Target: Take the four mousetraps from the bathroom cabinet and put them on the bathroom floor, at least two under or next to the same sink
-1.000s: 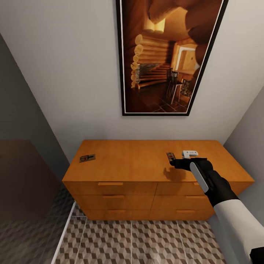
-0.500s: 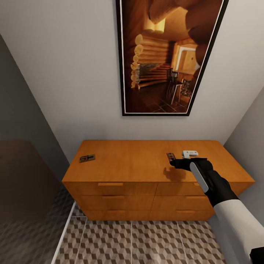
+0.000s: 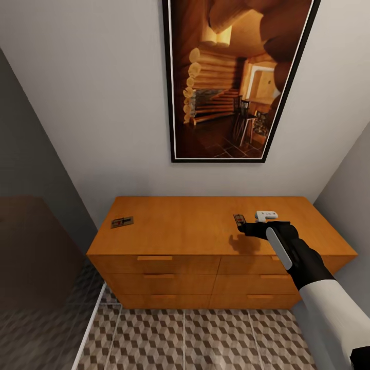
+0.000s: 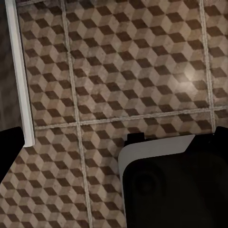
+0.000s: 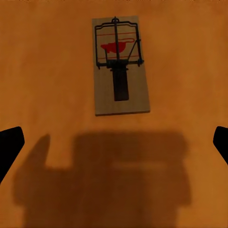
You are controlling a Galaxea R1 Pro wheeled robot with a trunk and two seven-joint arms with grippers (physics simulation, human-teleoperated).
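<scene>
Two mousetraps lie on top of the orange-brown cabinet (image 3: 180, 231). One mousetrap (image 3: 122, 222) is near the top's left end. The other mousetrap (image 3: 239, 219) (image 5: 119, 66) lies right of centre, a tan board with black wire and a red speck. My right gripper (image 3: 243, 227) (image 5: 114, 145) hovers just short of it, open, with the fingertips (image 5: 9, 147) wide apart and nothing between them. My left gripper (image 4: 114, 142) points down at the cube-patterned bathroom floor (image 4: 133, 71), open and empty. The sink is out of view.
A small white part of my right gripper shows over the cabinet top. A large framed picture (image 3: 236, 77) hangs above. A dark glass panel (image 3: 36, 257) with a white base strip (image 4: 21, 71) stands left of the cabinet; a wall closes the right side.
</scene>
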